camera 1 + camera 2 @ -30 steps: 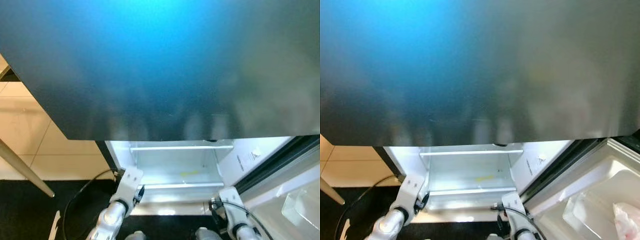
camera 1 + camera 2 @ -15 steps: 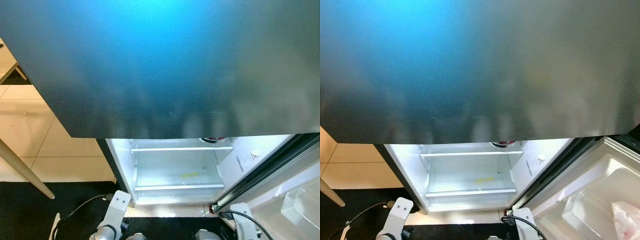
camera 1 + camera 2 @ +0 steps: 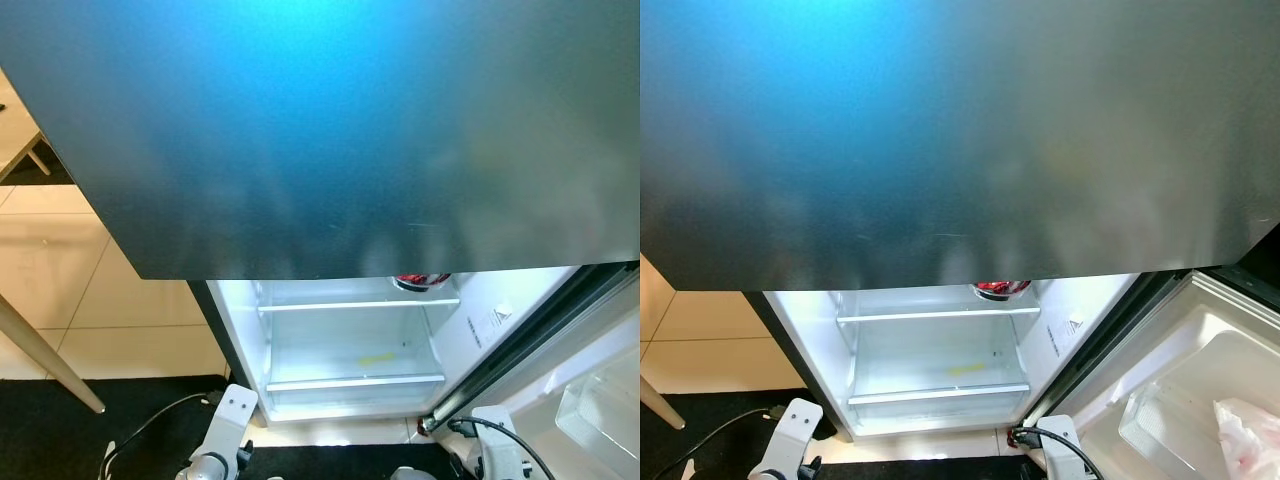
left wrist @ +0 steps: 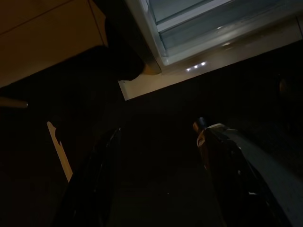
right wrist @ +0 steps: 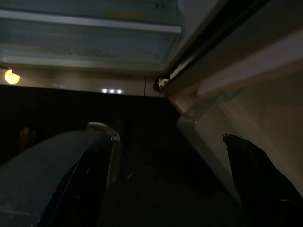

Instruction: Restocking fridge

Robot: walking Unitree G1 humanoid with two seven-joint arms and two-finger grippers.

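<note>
The fridge's lower compartment (image 3: 350, 340) stands open and lit, with a clear shelf (image 3: 355, 305) and a bare white floor bearing a yellow mark. A clear bowl of red food peeks out on the upper shelf, just under the dark panel (image 3: 330, 130) that hides the rest. Both arms hang low in front of the fridge. In the left wrist view my left gripper (image 4: 158, 130) is open over the dark mat, nothing between its fingers. My right gripper (image 5: 165, 135) is open too, near the door's lower hinge corner.
The fridge door (image 3: 1200, 380) swings open to the right; its bin holds a crumpled plastic bag (image 3: 1245, 435). Beige floor tiles (image 3: 110, 290) and a slanted table leg (image 3: 45, 355) lie to the left. A black cable (image 3: 150, 425) trails on the dark mat.
Both arms have dropped back from the fridge opening toward the bottom edge of the picture. The camera has shifted, and the red item on the upper shelf has come into sight.
</note>
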